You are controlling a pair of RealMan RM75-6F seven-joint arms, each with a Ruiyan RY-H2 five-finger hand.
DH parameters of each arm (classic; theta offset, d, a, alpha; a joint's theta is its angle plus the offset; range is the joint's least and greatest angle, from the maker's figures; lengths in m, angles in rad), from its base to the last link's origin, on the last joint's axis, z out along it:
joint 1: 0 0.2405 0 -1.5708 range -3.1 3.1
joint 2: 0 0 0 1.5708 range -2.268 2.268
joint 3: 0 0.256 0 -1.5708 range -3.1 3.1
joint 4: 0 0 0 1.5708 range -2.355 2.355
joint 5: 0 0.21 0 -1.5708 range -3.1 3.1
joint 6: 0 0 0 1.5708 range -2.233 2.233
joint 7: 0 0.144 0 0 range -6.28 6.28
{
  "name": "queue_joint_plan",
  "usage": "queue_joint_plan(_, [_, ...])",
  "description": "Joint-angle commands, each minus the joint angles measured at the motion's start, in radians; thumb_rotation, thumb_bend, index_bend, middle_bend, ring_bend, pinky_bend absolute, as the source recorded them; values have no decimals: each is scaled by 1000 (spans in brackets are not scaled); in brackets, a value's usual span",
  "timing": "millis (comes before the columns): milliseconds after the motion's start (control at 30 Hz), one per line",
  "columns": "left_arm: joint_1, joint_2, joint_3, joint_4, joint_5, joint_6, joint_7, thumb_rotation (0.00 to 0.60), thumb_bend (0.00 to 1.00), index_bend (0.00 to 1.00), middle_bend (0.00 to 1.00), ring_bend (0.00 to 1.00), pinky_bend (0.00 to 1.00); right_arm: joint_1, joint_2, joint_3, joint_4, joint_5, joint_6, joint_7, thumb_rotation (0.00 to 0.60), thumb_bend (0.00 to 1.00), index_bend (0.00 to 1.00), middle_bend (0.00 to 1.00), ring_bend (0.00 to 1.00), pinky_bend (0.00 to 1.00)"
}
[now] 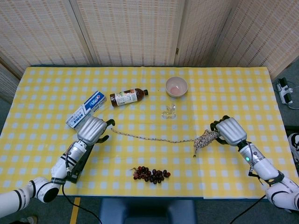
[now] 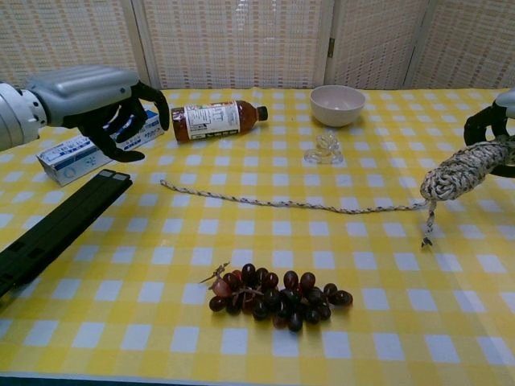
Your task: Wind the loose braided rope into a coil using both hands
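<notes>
The braided rope (image 1: 161, 138) lies across the middle of the yellow checked table (image 1: 233, 93), its loose part running from a free end at the left to a wound bundle at the right. The right hand (image 1: 228, 131) grips that bundle, fingers closed around it, and a short tail hangs down from the bundle's left tip. The left hand (image 1: 93, 130) hovers just above the rope's free left end with its fingers curled downward and apart, holding nothing. Under and behind that hand a black bar (image 1: 74, 165) lies lengthwise, and a blue-and-white box (image 1: 83, 111) sits just beyond it. Farther back lie a brown bottle (image 1: 128, 96) on its side, a pale bowl (image 1: 176, 86) and a small clear object (image 1: 169, 111). A bunch of dark grapes (image 1: 150, 174) rests near the front edge.
</notes>
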Motion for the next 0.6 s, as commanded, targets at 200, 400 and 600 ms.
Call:
queue_joint_plan(200, [-108,-150,-15,160,-108,-81,70,600,336,430,814,759,746,12,-1,13,4,50,-42,-32,600,467,724,525,544,343])
queue_joint_plan(400, [-147,-238,-9,278,-183,-118,86,600,336,449,839,780,749,18,3,18,-6,69,-53,-54,600,467,724,525,543,343])
queue_joint_plan(600, [-162,-290,0,350,-219,-130,68,600,337,457,863,802,760,21,3,15,-7,77,-61,-65,600,468,724,525,542,343])
